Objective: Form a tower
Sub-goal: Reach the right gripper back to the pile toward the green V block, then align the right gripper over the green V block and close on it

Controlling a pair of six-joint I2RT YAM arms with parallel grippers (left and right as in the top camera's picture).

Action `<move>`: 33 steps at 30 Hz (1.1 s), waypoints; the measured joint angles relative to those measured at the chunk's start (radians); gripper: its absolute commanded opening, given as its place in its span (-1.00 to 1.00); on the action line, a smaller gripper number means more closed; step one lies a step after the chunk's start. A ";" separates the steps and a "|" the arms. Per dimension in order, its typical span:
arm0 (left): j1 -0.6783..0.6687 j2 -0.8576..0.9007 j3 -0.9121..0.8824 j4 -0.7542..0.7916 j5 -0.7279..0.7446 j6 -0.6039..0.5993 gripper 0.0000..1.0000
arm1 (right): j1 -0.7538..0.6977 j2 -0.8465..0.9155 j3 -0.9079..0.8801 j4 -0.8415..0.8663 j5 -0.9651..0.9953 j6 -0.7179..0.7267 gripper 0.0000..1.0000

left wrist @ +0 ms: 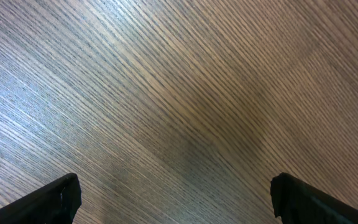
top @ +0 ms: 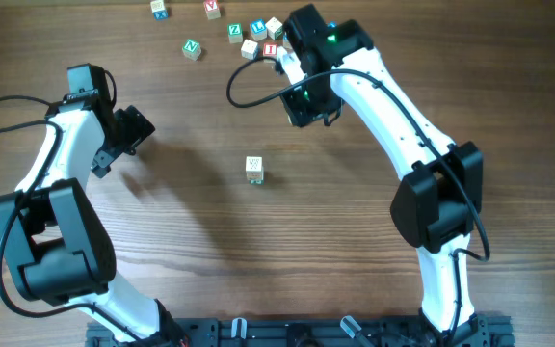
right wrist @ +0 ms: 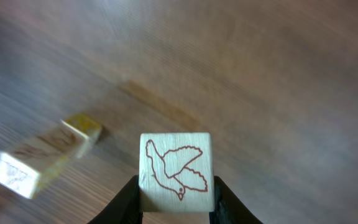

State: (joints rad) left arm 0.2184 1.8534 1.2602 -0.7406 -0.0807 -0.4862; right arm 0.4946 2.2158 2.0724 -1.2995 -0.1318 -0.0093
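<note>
My right gripper (right wrist: 178, 208) is shut on a pale wooden cube (right wrist: 176, 171) with a red bird outline, held above the table. The tower (top: 254, 170) is a short narrow column of pale cubes standing alone mid-table. In the right wrist view the tower (right wrist: 39, 160) appears blurred, to the left of the held cube and apart from it. In the overhead view the right gripper (top: 302, 111) is up and to the right of the tower, and the held cube is hidden under the arm. My left gripper (left wrist: 176, 199) (top: 133, 130) hangs open over bare wood at the left.
Several loose letter cubes lie at the far edge, among them a green one (top: 192, 48), a red one (top: 270, 48) and a blue one (top: 258, 29). A black cable (top: 239, 82) loops off the right arm. The table (top: 162, 251) is brown wood.
</note>
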 measured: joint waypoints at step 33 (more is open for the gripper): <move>0.000 0.000 0.000 0.000 0.000 0.000 1.00 | 0.000 0.010 -0.305 0.059 0.100 0.126 0.17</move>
State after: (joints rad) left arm 0.2184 1.8534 1.2602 -0.7406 -0.0807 -0.4862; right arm 0.4946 2.2257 1.7676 -1.2407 -0.0322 0.1165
